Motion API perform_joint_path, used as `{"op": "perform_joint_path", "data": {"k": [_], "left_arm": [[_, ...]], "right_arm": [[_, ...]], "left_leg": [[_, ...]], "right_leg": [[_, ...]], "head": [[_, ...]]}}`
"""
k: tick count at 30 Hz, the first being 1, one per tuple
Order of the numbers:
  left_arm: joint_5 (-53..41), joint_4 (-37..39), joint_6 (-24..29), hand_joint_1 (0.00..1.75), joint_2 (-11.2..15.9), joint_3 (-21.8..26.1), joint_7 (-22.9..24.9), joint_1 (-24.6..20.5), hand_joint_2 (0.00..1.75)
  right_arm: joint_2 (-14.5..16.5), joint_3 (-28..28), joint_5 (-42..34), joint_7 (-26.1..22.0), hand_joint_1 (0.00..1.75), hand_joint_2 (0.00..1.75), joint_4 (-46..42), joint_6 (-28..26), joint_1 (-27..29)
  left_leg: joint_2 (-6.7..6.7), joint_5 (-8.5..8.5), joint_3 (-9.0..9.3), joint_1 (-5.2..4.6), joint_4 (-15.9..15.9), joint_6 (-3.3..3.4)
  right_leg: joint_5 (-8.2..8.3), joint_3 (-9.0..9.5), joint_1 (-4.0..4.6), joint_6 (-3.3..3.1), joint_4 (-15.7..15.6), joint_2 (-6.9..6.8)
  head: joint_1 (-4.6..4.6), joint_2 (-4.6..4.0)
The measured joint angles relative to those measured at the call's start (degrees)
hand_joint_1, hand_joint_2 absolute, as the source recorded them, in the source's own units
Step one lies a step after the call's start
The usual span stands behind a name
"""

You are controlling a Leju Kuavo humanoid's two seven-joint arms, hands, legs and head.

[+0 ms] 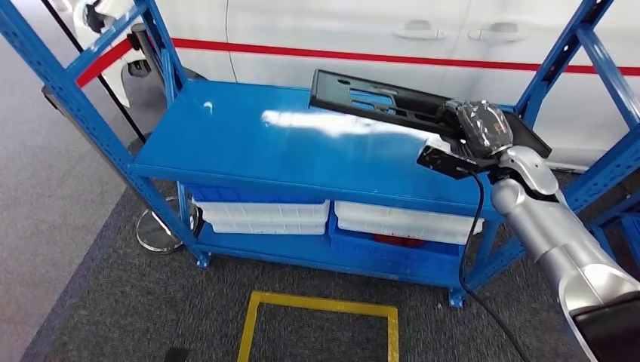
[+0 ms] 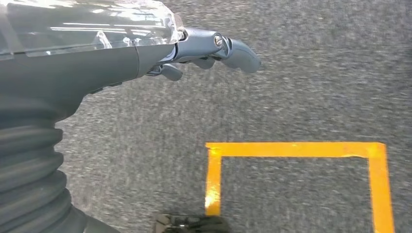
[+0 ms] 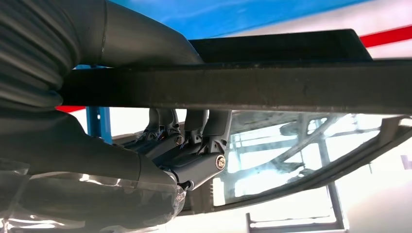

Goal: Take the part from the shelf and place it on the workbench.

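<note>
A long black metal part (image 1: 377, 99) with slots hangs tilted above the blue shelf top (image 1: 241, 143), toward its back right. My right hand (image 1: 480, 128) grips its right end. In the right wrist view the fingers (image 3: 194, 145) wrap around the part's dark bar (image 3: 272, 87). My left hand (image 2: 204, 51) hangs over the grey carpet, its fingers open with nothing in them.
The blue rack's uprights (image 1: 72, 98) stand at both sides. White bins (image 1: 264, 215) sit on the lower shelf. A white vehicle with a red stripe (image 1: 377, 45) stands behind. A yellow taped square (image 1: 317, 305) marks the carpet in front of the rack.
</note>
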Motion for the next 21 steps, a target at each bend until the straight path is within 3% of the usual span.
{"op": "perform_joint_path", "data": {"k": [2, 3, 4, 5, 7, 8, 9, 11, 13, 14, 15, 18, 19, 20, 21], "left_arm": [[0.30, 0.00, 0.04, 0.00, -0.15, 0.01, -0.04, -0.05, 1.75], [0.41, 0.00, 0.06, 0.00, -0.20, 0.01, -0.07, -0.03, 1.75], [0.51, 0.00, 0.09, 0.00, -0.27, 0.01, -0.11, 0.00, 1.75], [0.58, 0.00, 0.11, 0.00, -0.33, 0.01, -0.15, 0.02, 1.75], [0.70, 0.00, 0.13, 0.00, -0.48, 0.01, -0.22, 0.03, 1.75], [0.77, 0.01, 0.14, 0.00, -0.50, 0.02, -0.26, 0.02, 1.75], [0.85, 0.01, 0.17, 0.00, -0.51, 0.02, -0.31, 0.01, 1.75], [1.03, 0.02, 0.23, 0.00, -0.49, 0.04, -0.45, 0.05, 1.75], [1.18, 0.02, 0.25, 0.00, -0.49, 0.05, -0.58, 0.24, 1.75], [1.21, 0.02, 0.25, 0.00, -0.50, 0.05, -0.60, 0.35, 1.75], [1.23, 0.02, 0.25, 0.00, -0.51, 0.05, -0.60, 0.44, 1.75], [1.26, 0.02, 0.26, 0.00, -0.51, 0.05, -0.40, 0.48, 1.75], [1.28, 0.02, 0.27, 0.00, -0.51, 0.05, -0.31, 0.48, 1.75], [1.31, 0.02, 0.28, 0.00, -0.51, 0.05, -0.25, 0.48, 1.75], [1.33, 0.02, 0.31, 0.00, -0.51, 0.05, -0.20, 0.46, 1.75]], "right_arm": [[0.31, 0.09, 0.10, -0.05, 1.75, 1.75, 0.47, 0.01, -0.29], [0.55, 0.14, 0.18, -0.05, 1.75, 1.75, 0.73, 0.00, -0.39], [0.82, 0.22, 0.28, -0.05, 1.75, 1.75, 1.03, -0.01, -0.41], [1.13, 0.31, 0.41, -0.05, 1.75, 1.75, 1.34, -0.03, -0.41], [1.79, 0.44, 0.65, -0.07, 1.75, 1.75, 1.86, -0.07, -0.49], [2.17, 0.46, 0.74, -0.09, 1.75, 1.75, 2.06, -0.10, -0.66], [2.61, 0.48, 0.82, -0.14, 1.75, 1.75, 2.22, -0.15, -0.85], [3.45, 0.50, 0.95, -0.26, 1.75, 1.75, 2.61, -0.29, -1.14], [4.16, 0.56, 1.06, -0.32, 1.75, 1.75, 3.04, -0.41, -1.20], [4.57, 0.60, 1.12, -0.31, 1.75, 1.75, 3.25, -0.46, -1.25], [4.91, 0.63, 1.21, -0.31, 1.75, 1.75, 3.41, -0.51, -1.30], [5.56, 0.67, 1.58, -0.30, 1.75, 1.75, 3.79, -0.62, -1.39], [5.72, 0.69, 1.72, -0.29, 1.75, 1.75, 3.93, -0.66, -1.38], [5.91, 0.74, 1.83, -0.29, 1.75, 1.75, 4.07, -0.68, -1.37], [6.11, 0.80, 1.92, -0.28, 1.75, 1.75, 4.18, -0.69, -1.35]], "left_leg": [[0.08, 1.85, -1.71, 0.20, -0.41, 0.16], [0.09, 2.58, -2.68, 0.26, -0.33, 0.04], [0.10, 3.24, -3.67, 0.35, -0.16, -0.10], [0.12, 3.84, -4.73, 0.50, 0.15, -0.32], [0.15, 4.72, -6.90, 0.94, 1.25, -0.94], [0.15, 4.98, -7.99, 1.07, 2.06, -1.29], [0.14, 5.19, -8.89, 1.11, 2.86, -1.64], [0.09, 5.87, -9.98, 0.97, 3.77, -2.40], [0.01, 6.61, -10.46, 1.09, 3.69, -3.18], [-0.06, 5.93, -10.90, 1.24, 4.06, -3.52], [-0.13, 4.14, -11.54, 1.39, 5.42, -3.87], [-0.21, -3.98, -13.93, 1.61, 15.53, -4.65], [-0.21, -5.18, -14.19, 1.62, 18.72, -4.75], [-0.22, -5.11, -13.68, 1.62, 20.27, -4.72], [-0.23, -4.09, -12.23, 1.61, 19.76, -4.59]], "right_leg": [[-6.25, -1.49, -0.22, 0.43, 6.17, 0.01], [-8.36, -2.10, -0.41, 0.73, 9.95, 0.01], [-9.01, -2.29, -0.61, 1.06, 13.01, 0.00], [-8.27, -1.76, -0.83, 1.41, 14.57, -0.01], [-5.28, 1.91, -1.31, 2.11, 11.93, -0.06], [-5.05, 4.75, -1.48, 2.48, 8.35, -0.09], [-5.72, 7.21, -1.47, 2.40, 4.80, -0.04], [-7.59, 9.59, -1.22, 1.64, 0.59, 0.00], [-7.03, 8.96, -1.08, 0.28, 0.22, -0.13], [-6.39, 8.44, -1.09, -0.33, 0.16, -0.21], [-5.66, 7.79, -1.13, -0.87, 0.04, -0.30], [-3.62, 5.55, -1.07, -1.55, -0.02, -0.35], [-2.99, 4.77, -1.00, -1.57, 0.02, -0.33], [-2.37, 4.00, -0.93, -1.54, 0.04, -0.29], [-1.77, 3.25, -0.87, -1.47, 0.05, -0.22]], "head": [[0.03, 0.00], [0.03, 0.00], [0.03, 0.00], [0.03, 0.00], [0.03, 0.00], [0.04, 0.00], [0.01, 0.00], [-0.03, 0.00], [-0.05, 0.00], [-0.05, 0.00], [-0.05, 0.00], [-0.05, 0.00], [-0.06, 0.00], [-0.07, 0.00], [-0.07, 0.00]]}}
